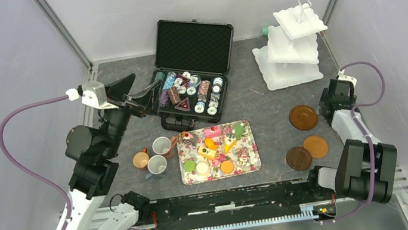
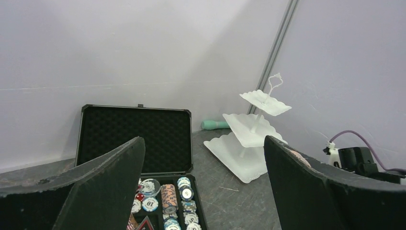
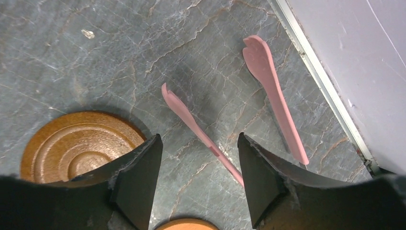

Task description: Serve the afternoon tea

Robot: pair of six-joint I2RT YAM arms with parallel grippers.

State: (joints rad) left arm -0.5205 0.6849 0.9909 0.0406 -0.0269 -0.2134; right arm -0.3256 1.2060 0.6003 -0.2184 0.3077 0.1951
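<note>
The toy cakes and macarons [image 1: 213,147] lie on a floral tray [image 1: 251,148] at the table's front centre. Three mugs stand left of the tray: orange-brown [image 1: 141,159], grey [image 1: 162,145], white [image 1: 157,166]. My left gripper [image 1: 137,92] is open and empty, raised over the left end of the poker chip case; in the left wrist view [image 2: 203,163] its jaws stand wide apart. My right gripper [image 1: 332,103] is open and empty at the right side; in the right wrist view [image 3: 198,158] it hangs above one arm of the pink tongs [image 3: 191,120].
A white three-tier stand [image 1: 290,48] is at the back right, also in the left wrist view [image 2: 249,139]. The open black case [image 1: 192,44] holds poker chips [image 2: 167,194]. Three wooden coasters [image 1: 303,117] lie at the right, one beside my right gripper [image 3: 76,143].
</note>
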